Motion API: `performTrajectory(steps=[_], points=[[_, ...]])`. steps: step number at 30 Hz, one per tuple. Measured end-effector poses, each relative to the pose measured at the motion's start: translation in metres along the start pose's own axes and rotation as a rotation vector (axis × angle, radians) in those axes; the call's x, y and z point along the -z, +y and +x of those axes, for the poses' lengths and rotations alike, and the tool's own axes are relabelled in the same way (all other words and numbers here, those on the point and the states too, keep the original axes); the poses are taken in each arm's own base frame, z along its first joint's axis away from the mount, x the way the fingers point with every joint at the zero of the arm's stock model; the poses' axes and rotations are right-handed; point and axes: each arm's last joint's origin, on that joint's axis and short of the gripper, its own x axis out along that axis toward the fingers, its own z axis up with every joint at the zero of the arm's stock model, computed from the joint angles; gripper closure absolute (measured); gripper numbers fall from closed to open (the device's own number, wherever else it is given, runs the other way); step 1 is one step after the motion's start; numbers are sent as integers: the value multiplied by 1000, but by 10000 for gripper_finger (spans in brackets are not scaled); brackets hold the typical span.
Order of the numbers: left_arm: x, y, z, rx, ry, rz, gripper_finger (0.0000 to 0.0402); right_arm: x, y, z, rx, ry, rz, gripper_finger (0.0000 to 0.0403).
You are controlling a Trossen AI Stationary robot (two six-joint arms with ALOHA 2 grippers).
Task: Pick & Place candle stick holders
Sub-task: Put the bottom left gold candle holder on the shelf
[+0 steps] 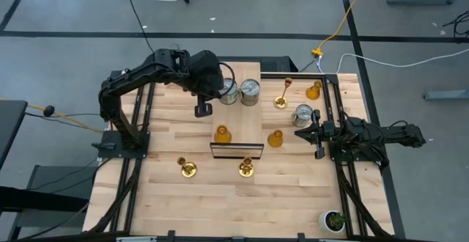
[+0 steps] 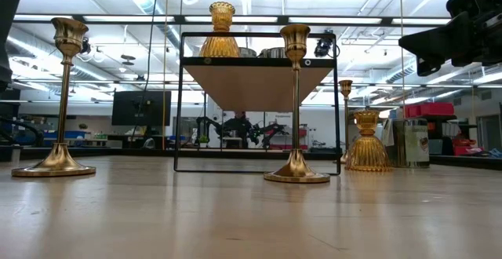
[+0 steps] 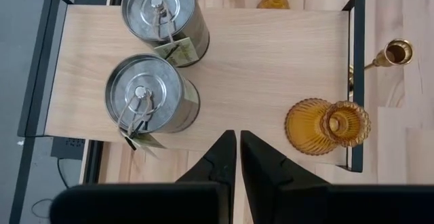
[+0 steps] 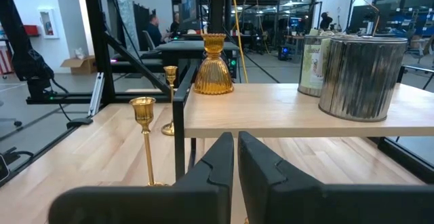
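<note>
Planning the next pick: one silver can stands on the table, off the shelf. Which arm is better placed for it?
Right. The right gripper is just beside that silver can on the table's right side; the left gripper hovers over the shelf, farther away.

Two silver cans (image 1: 250, 92) and an amber holder (image 1: 222, 134) sit on the raised shelf (image 1: 249, 121).

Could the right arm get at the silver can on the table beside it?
Probably yes: the silver can stands on bare table close beside the right gripper, nothing between them. The jaws are shut and would need opening first.
</note>
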Motion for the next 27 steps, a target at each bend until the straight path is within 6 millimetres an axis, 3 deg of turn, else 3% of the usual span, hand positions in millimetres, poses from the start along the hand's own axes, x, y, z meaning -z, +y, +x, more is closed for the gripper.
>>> performTrajectory(steps=[13, 27], points=[[2, -10, -1, 12, 35, 6, 372, 0, 0, 0, 0, 0, 0, 376], [-10, -4, -1, -55, -89, 10, 394, 0, 0, 0, 0, 0, 0, 376]])
